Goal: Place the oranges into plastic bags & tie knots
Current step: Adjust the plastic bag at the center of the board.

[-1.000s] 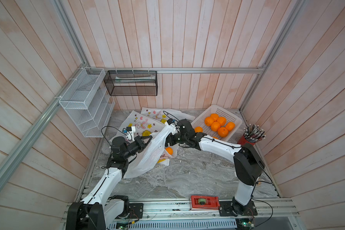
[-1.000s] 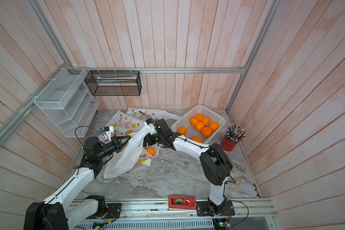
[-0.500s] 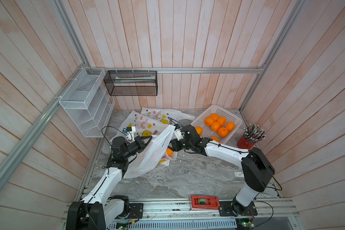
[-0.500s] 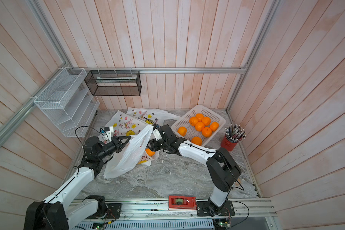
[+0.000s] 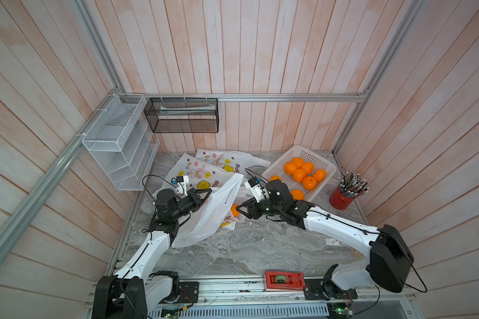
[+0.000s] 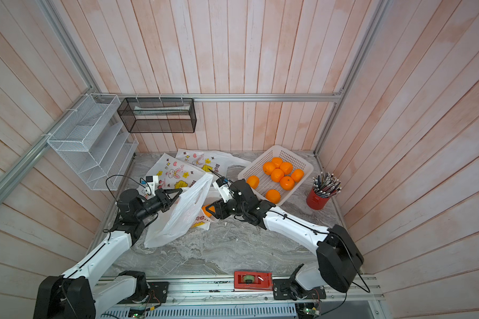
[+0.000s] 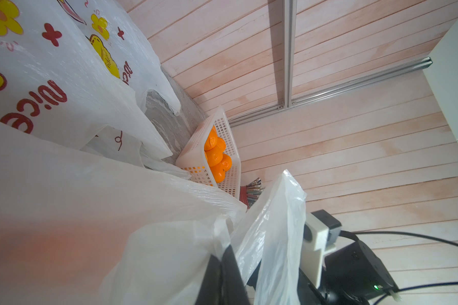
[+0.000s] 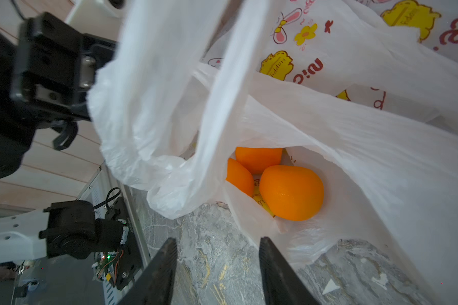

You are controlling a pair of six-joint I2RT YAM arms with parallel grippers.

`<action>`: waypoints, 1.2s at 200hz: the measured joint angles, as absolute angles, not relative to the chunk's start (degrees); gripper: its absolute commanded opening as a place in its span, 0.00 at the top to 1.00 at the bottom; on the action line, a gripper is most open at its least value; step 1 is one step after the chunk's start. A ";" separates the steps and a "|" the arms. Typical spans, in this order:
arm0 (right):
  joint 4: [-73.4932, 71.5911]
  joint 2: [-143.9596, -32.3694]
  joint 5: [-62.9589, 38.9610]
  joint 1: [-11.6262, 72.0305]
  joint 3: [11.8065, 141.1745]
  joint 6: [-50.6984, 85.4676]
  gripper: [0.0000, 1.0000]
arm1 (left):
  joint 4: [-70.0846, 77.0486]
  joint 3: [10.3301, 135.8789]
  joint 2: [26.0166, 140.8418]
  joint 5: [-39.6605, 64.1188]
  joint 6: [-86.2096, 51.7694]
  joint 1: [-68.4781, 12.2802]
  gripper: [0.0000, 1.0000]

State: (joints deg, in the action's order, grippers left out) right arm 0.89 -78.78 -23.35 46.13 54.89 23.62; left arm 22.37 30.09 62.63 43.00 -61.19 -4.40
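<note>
My left gripper (image 5: pixel 208 192) (image 7: pixel 224 250) is shut on the rim of a white plastic bag (image 5: pixel 210 215) (image 6: pixel 177 218) and holds that side up off the table. The bag's mouth faces my right gripper (image 5: pixel 239 210) (image 8: pixel 218 239), which stands open and empty just outside it, well above the marble. Three oranges (image 8: pixel 291 195) lie inside the bag mouth, and in a top view one of them (image 5: pixel 234 209) shows beside the fingers. More oranges (image 5: pixel 299 174) (image 7: pixel 217 158) sit in the white perforated basket (image 5: pixel 320 163). No knots are visible.
Flat printed bags (image 5: pixel 202 172) lie at the back behind the held bag. A red cup of pens (image 5: pixel 342 197) stands right of the basket. A red tape dispenser (image 5: pixel 284 280) sits on the front rail. A white wire shelf (image 5: pixel 119 143) and a black mesh basket (image 5: pixel 183 116) hang on the walls.
My right gripper has come away from the bag's raised top edge, moved toward the front, and its jaws have narrowed. The left gripper has kept its hold and place.
</note>
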 measured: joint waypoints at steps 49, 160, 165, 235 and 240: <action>1.30 -63.70 -25.47 38.52 53.10 26.57 0.24 | 22.46 30.09 62.96 43.03 -60.20 -4.40 1.00; -3.22 -73.45 -34.48 22.50 43.18 34.83 0.22 | 22.24 30.15 63.48 44.60 -55.48 -4.40 1.00; -3.99 -74.22 -34.89 22.50 43.18 35.16 0.25 | 22.22 30.17 63.59 44.66 -55.37 -4.43 1.00; -10.66 -79.57 -37.34 22.50 43.46 38.37 1.00 | 19.92 31.97 64.38 45.01 -52.01 -4.84 0.90; -10.79 -79.57 -37.32 22.44 43.53 38.06 1.00 | 19.27 32.49 64.38 44.97 -51.37 -4.84 0.86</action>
State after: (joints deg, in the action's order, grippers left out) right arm -10.79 -79.57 -37.32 22.44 43.53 38.06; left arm 19.27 32.49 64.38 44.97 -51.37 -4.84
